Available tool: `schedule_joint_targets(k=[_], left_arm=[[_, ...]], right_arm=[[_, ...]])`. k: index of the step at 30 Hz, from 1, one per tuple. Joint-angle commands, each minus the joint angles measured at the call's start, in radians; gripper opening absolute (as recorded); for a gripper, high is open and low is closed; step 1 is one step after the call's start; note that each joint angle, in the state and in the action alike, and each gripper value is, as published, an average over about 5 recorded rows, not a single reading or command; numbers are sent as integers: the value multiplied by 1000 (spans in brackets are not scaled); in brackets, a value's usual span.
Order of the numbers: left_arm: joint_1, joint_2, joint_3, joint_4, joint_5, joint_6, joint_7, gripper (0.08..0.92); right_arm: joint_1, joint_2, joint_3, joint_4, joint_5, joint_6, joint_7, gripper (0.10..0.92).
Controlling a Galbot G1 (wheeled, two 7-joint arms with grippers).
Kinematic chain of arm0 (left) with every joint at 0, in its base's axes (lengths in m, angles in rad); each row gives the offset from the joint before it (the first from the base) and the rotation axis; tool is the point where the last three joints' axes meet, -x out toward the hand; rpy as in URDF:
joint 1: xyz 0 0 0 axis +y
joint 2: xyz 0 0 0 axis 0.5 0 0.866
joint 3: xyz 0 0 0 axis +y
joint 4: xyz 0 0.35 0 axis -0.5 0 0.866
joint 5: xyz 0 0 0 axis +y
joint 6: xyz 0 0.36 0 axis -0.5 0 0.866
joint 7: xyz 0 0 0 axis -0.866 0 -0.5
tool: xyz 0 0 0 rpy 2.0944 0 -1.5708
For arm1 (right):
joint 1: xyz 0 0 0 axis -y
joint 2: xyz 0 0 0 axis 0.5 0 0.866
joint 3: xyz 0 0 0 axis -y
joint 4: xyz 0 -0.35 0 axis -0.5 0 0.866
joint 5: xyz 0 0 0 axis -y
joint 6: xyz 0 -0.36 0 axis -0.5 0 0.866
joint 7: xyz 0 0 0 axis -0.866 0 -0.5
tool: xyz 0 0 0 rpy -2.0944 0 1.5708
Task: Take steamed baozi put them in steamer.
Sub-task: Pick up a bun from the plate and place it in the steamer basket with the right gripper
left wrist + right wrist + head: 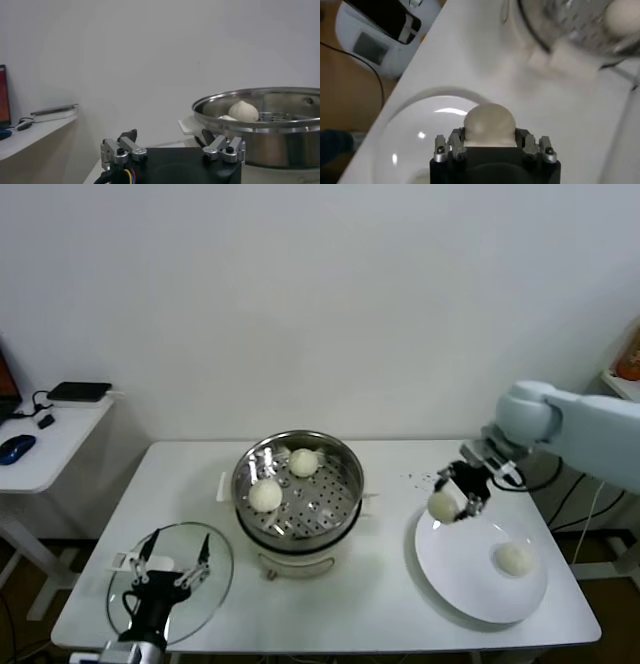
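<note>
From the head camera, the steamer [297, 494] sits at the table's [390, 594] centre, with two steamed baozi inside: one bun [265, 497] at about 9 o'clock in the basket, another [303, 463] near 12 o'clock. At the steamer's 3 o'clock, the right gripper [452, 502] hangs just above the 10 o'clock rim of the white plate [470, 584], fingers closed around a third bun [442, 506] that is lifted off the plate; a fourth bun [514, 558] rests on the plate toward its 3 o'clock side. At the steamer's 8 o'clock, the left gripper [172, 562] hovers over the glass lid [205, 589], fingers spread wide and holding nothing. In the left wrist view, that gripper's [172, 150] two fingertips stand far apart and bare, with the steamer's steel rim [250, 125] just beyond and a bun [243, 111] showing over it. In the right wrist view, the gripper [490, 142] clamps its bun [489, 124] from both sides above the plate [410, 130], with the steamer [570, 25] farther off.
</note>
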Motion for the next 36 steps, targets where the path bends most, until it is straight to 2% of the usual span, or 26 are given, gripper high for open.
schedule_joint_targets(k=[1,17,24,36], left_arm=[[5,-2,-5,-3,-8,0,-3,823],[5,-4,-16,-1,-4,-1,-6,823],[6,-2,-23,6,-6,-4,-8,823],[0,-5,-28,5,-5,2,-7,823]], right_arm=[[208,253,43,16,60,100,-14,645],[-17,659,176,-191,-203,219,-29,645],[-105,729,188,-240,-302,285,-46,645],[-174,738,191,-194,-379,314,-66,645]])
